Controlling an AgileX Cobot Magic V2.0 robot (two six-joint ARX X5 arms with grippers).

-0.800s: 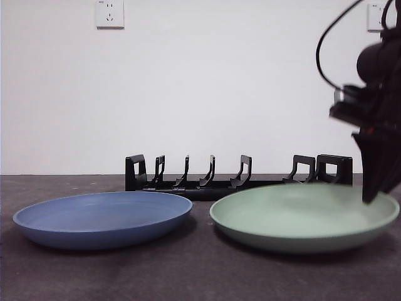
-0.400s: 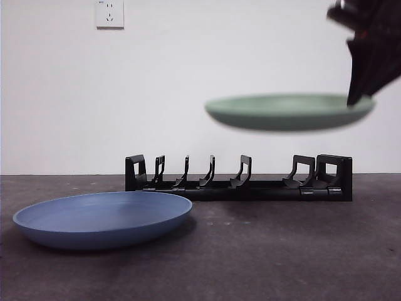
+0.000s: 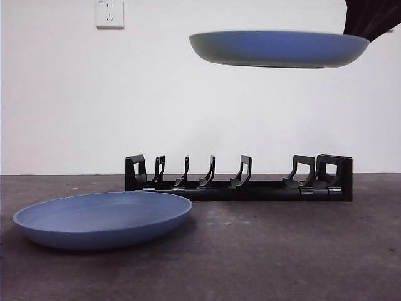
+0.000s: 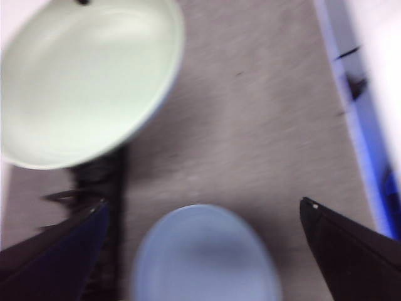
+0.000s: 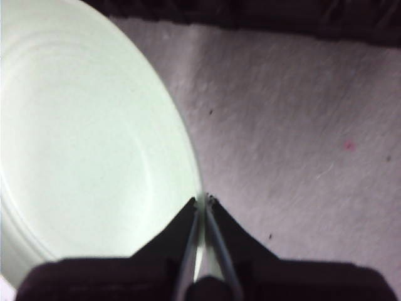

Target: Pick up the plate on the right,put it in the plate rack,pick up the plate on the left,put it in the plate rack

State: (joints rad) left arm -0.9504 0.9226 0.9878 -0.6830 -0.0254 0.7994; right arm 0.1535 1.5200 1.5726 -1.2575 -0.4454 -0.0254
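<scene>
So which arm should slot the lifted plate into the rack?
Left, after a handover: the right pincer already clamps the green plate's rim, held high above the plate rack. The left pincer is open, empty.

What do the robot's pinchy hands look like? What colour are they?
Both are black. The left gripper has two broad, dark wedge-shaped jaws tapering to points. The right gripper has two black jaws that narrow to thin tips, with pale inner edges. From the front, the right arm shows only as a dark shape in the top corner.

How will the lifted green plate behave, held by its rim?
The green plate looks stiff: pinched at one edge by the right end effector, it stays level above the plate rack. Probably light. The smooth rim could slip or pivot.
</scene>
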